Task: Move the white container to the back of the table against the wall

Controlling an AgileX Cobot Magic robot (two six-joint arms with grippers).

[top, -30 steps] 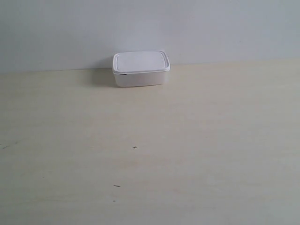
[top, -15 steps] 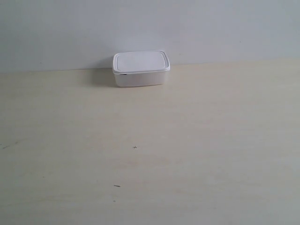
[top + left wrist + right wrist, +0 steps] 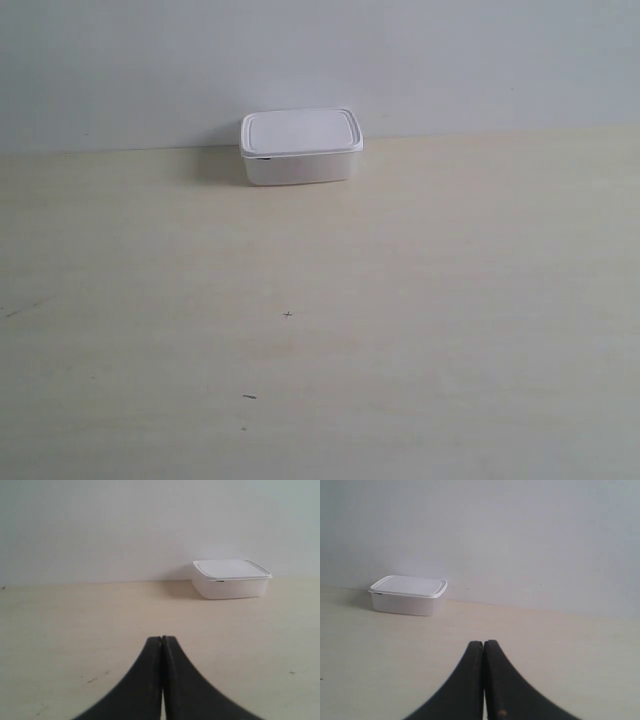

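Light: soft, even, fairly bright, coming from the right.
Shadow: faint grey patch left of the container (image 3: 300, 146), on table (image 3: 400, 300) and wall (image 3: 450, 60).
Focus: exterior view slightly grainy; left gripper (image 3: 162, 640) and right gripper (image 3: 483, 643) soft-edged, close to the lens.
Wall tone: cool grey, slightly darker toward the left.

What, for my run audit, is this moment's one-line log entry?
white container at back by wall | left gripper shut, empty | right gripper shut, empty

One white container (image 3: 300, 146), one table (image 3: 420, 320), one wall (image 3: 470, 60), two hands (image 3: 162, 639) (image 3: 483, 643).
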